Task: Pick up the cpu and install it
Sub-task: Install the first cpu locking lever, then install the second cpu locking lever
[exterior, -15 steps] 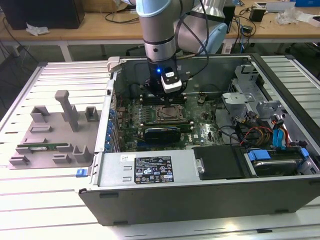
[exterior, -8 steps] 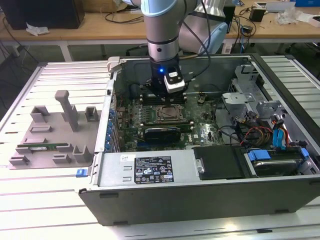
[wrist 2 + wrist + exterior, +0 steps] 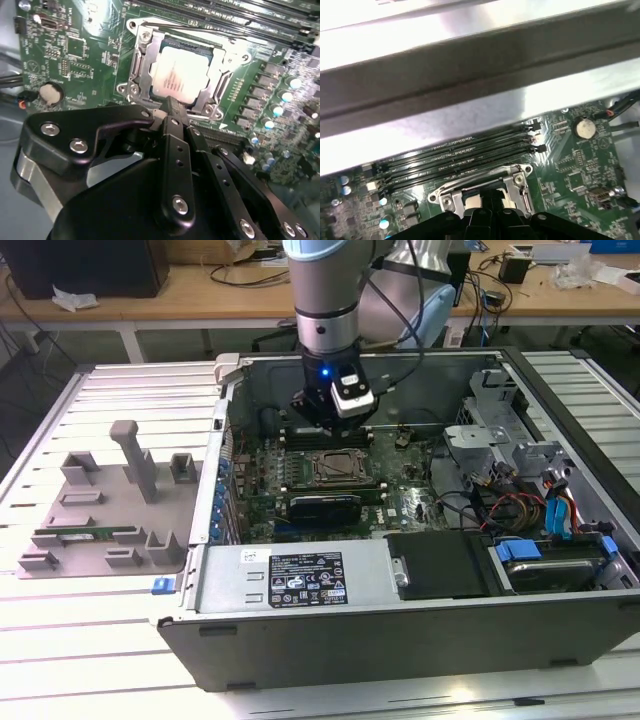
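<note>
Most of your job looks done: the cpu (image 3: pixel 181 76) lies flat inside the socket (image 3: pixel 137 82) on the motherboard (image 3: pixel 75 55), and your end effector (image 3: pixel 171 107) hovers just above it, fingers together, holding nothing.

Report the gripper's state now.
Gripper: shut; it holds nothing visible and hangs just above the cpu lying in the socket.
</note>
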Motion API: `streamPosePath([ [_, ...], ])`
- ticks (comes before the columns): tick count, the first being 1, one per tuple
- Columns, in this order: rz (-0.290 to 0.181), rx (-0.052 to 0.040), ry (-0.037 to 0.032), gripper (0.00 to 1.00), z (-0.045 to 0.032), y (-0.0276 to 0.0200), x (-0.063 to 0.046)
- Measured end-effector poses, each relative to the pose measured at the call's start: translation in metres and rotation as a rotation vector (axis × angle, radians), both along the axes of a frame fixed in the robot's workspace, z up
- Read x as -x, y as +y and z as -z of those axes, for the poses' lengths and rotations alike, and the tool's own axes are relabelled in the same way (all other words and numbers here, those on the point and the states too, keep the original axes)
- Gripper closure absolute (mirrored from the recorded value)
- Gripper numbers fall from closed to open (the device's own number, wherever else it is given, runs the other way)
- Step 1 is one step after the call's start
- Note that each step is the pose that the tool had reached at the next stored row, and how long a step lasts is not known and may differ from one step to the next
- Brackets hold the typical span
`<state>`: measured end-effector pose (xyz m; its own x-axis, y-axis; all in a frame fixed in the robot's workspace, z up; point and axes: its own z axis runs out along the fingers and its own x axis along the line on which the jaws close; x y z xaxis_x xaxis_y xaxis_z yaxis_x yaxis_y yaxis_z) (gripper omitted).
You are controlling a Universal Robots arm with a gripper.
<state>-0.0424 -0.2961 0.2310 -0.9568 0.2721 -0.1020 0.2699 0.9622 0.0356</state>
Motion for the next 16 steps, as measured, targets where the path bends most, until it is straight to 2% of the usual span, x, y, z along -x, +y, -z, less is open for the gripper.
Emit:
streamPosePath([
  [4, 0.000, 0.0000, 0.0000, 0.89, -0.0105, 0.0000, 0.000],
  [5, 0.000, 0.0006, -0.0001, 0.89, -0.0111, -0.0133, 0.000],
  [6, -0.010, 0.0204, 0.0013, 0.89, -0.0110, -0.0241, -0.001],
  [7, -0.042, 0.0370, 0.0077, 0.89, -0.0106, -0.0241, -0.002],
  [16, -0.049, 0.0370, 0.0076, 0.89, -0.0106, -0.0241, -0.002],
])
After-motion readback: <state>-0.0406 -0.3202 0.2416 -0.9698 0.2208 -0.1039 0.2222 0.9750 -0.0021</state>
